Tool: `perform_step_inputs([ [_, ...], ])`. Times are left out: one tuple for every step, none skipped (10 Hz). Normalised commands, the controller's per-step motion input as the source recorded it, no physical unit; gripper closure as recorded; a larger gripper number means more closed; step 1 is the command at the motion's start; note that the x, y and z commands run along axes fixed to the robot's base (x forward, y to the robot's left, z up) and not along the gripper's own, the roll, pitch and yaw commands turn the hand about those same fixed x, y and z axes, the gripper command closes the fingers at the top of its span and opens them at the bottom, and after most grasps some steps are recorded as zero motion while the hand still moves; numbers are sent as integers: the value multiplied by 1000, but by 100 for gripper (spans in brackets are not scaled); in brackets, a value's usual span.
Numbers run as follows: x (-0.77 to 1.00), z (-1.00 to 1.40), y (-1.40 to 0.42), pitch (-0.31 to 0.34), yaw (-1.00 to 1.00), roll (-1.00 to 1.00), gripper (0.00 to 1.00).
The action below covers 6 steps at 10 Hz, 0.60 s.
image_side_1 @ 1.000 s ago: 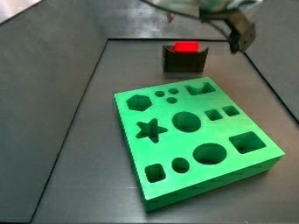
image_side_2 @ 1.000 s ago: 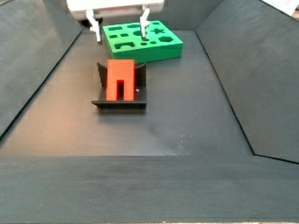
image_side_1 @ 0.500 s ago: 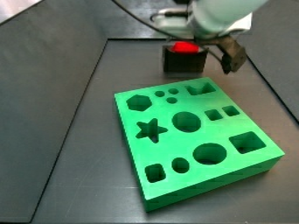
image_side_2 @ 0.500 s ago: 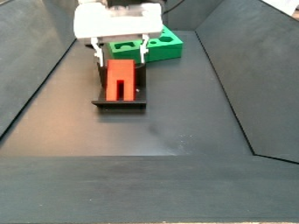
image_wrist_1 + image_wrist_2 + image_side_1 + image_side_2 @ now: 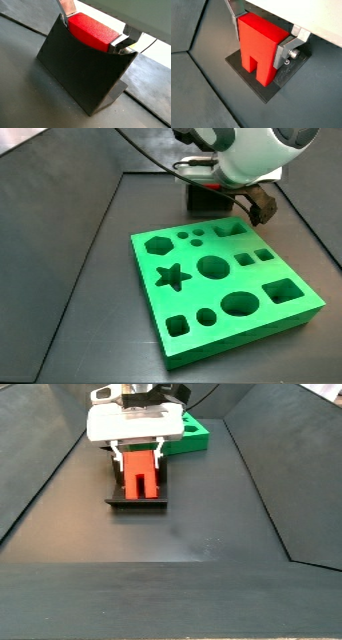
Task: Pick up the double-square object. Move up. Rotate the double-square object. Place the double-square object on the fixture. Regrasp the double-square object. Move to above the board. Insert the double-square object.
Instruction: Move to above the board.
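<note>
Our end effector (image 5: 264, 31) is down over the fixture (image 5: 271, 87), with one silver finger (image 5: 286, 50) on each side of the double-square object (image 5: 259, 47); in both wrist views the fingers sit right beside the red sides, but we cannot tell if they are pressing on it yet, so we cannot say if our hold is made. In a side view the end effector (image 5: 138, 450) hangs over the far end of the red block (image 5: 139, 474); the block rests on the dark fixture (image 5: 138, 502) on the floor of the box.

We think this is the regrasp step. To do it well we should close the fingers evenly on the two flat long sides; we should keep them straight so the block does not tip; we should squeeze firmly before we lift; then we should go straight up so the block does not scrape the fixture's back wall (image 5: 80, 70).

The double-square object (image 5: 93, 31) is bright red and smooth; it is long, like two squares joined; a notch cuts into its lower end; it leans against the fixture.

The green board (image 5: 227, 288) lies near the fixture, not touching it; it has many shaped holes; it waits for the red block.
</note>
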Motion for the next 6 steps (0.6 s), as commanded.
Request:
perform_step_inputs([
  [-37,1000,-138,-65,-212,-117,100],
  [-44,1000,-127,-32,-199,-105,100],
  [-46,1000,-120,-5,-186,-101,100],
  [-44,1000,-116,46,-152,-104,100],
  [-46,1000,-111,97,-114,-95,100],
  [-47,1000,-107,128,-80,-85,100],
])
